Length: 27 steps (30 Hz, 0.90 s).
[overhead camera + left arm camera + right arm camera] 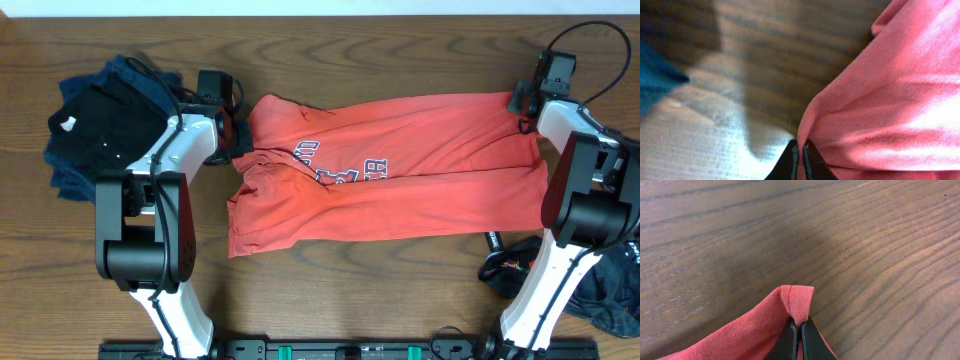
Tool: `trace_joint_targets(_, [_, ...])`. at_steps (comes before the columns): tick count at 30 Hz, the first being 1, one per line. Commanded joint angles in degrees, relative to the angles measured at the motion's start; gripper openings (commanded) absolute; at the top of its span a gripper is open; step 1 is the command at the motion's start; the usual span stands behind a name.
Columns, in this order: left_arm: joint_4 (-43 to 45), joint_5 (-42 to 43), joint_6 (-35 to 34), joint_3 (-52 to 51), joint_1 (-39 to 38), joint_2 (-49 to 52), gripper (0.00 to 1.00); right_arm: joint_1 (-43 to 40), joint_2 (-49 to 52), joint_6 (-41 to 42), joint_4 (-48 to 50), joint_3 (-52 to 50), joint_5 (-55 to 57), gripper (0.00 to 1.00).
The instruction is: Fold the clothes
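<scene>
Now, our left tool is pressed together on a fold of the coral-red T-shirt, at the shirt's left end, and the cloth comes up between the two black fingertips. Our right tool pinches in the same manner a stitched corner of the shirt, at its far right end. Both arms reach from the near edge of the bench toward its far side, each one bent at the elbow, and the shirt lies between them. It is spread across the middle of the bench and doubled along its length, so the chest lettering shows only in part at the crease. Beside the left arm lies a pile of black and navy shirts, apart from the red shirt. By the base of the right arm lies a black jersey with red marks, near the shirt's right end.
</scene>
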Motion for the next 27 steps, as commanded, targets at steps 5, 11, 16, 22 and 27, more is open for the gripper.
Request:
trace_joint_targets(5, [-3.8,-0.9,1.6,-0.3,0.3,-1.6,0.17,-0.8,-1.8,0.6,-1.7,-0.3,2.4,0.01])
trace_joint_targets(11, [3.1,-0.9,2.3,1.8,0.3,-6.4,0.63,-0.8,-1.8,0.6,-3.3,-0.3,2.4,0.01])
trace_joint_targets(16, [17.7,2.5,2.3,1.8,0.3,-9.2,0.65,-0.7,-1.8,0.6,-3.7,-0.3,2.4,0.01])
trace_joint_targets(22, [24.3,5.8,1.6,1.8,0.3,-4.3,0.65,-0.7,-1.8,0.6,-4.7,-0.3,2.0,0.01])
trace_joint_targets(27, [27.4,11.1,-0.1,1.8,0.3,2.1,0.67,-0.6,-1.8,0.6,-5.2,-0.3,1.5,0.01])
